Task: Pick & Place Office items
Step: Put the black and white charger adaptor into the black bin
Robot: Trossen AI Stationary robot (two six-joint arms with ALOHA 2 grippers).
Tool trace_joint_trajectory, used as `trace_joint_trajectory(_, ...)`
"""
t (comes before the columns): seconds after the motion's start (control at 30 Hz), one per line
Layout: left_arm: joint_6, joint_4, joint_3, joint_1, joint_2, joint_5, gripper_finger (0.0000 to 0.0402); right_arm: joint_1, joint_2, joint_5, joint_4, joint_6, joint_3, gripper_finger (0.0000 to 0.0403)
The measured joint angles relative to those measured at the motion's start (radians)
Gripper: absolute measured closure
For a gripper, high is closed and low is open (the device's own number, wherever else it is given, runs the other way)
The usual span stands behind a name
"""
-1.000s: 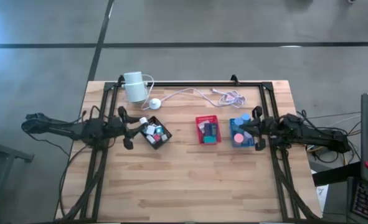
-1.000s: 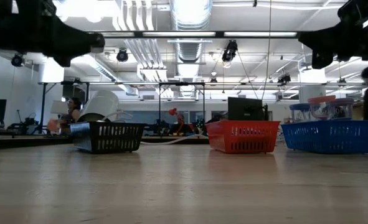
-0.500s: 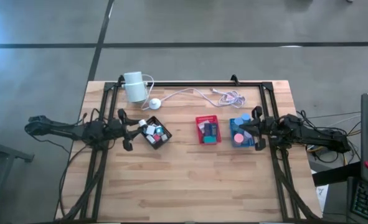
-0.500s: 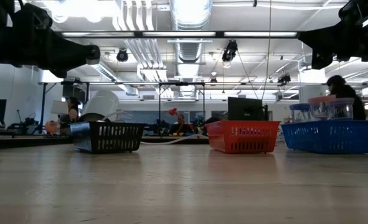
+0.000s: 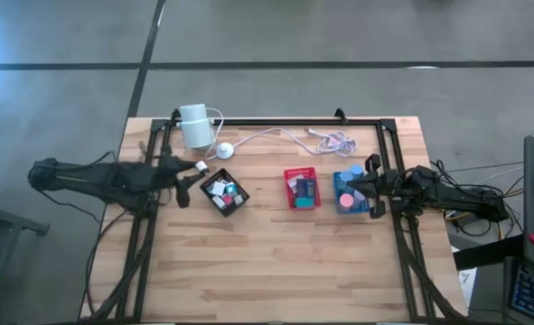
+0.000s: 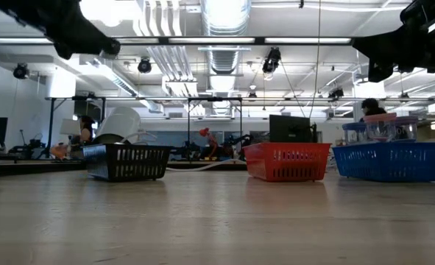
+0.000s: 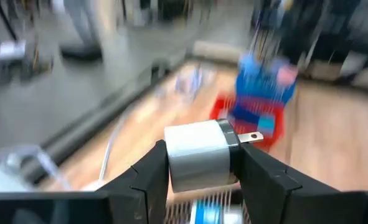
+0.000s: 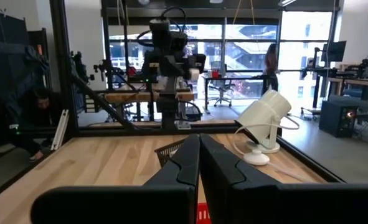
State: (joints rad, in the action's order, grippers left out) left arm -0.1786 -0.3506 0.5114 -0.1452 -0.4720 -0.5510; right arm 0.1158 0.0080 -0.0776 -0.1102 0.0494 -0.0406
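The left pincer (image 7: 199,165) grips a white plug adapter (image 7: 201,155) (metal prongs sticking out) between its fingers, raised at 9 o'clock of the black tray (image 5: 224,193), which holds more small office items. The right pincer (image 8: 199,152), fingers pressed together, hovers over the blue tray (image 5: 348,192), at 3 o'clock of the red tray (image 5: 302,188) on the tabletop (image 5: 276,262).

1. The worktop (image 5: 276,262) is a pale wooden butcher-block slab, bare across its near half.
2. A black tray (image 5: 226,193) sits left of centre, turned at an angle.
3. A red tray (image 5: 303,188) sits at the middle.
4. A blue tray (image 5: 349,190) sits just right of the red one.
5. A white cylinder (image 5: 194,125) lies at the far left, its cable (image 5: 289,135) trailing along the far edge.
6. A black frame (image 5: 276,122) borders the far edge and both sides.
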Motion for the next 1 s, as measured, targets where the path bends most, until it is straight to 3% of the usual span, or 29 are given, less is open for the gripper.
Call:
trace_joint_trajectory(0.13, -0.113, -0.240, 0.154, 0.000, -0.197, 0.002, 0.0240, 0.000, 0.000, 0.000, 0.000, 0.002, 0.000, 0.0394)
trace_joint_trajectory(0.27, -0.159, -0.329, 0.229, 0.000, -0.359, 0.068, 0.0240, 0.000, 0.000, 0.000, 0.000, 0.014, 0.000, 0.0394)
trace_joint_trajectory(0.53, -0.185, -0.331, 0.235, 0.000, -0.568, 0.186, 0.0240, 0.000, 0.000, 0.000, 0.000, 0.018, 0.000, 0.0394)
trace_joint_trajectory(1.0, -0.193, -0.247, 0.203, 0.024, -0.780, 0.216, 0.0240, 0.000, 0.001, 0.000, 0.001, 0.018, 0.000, 0.0394)
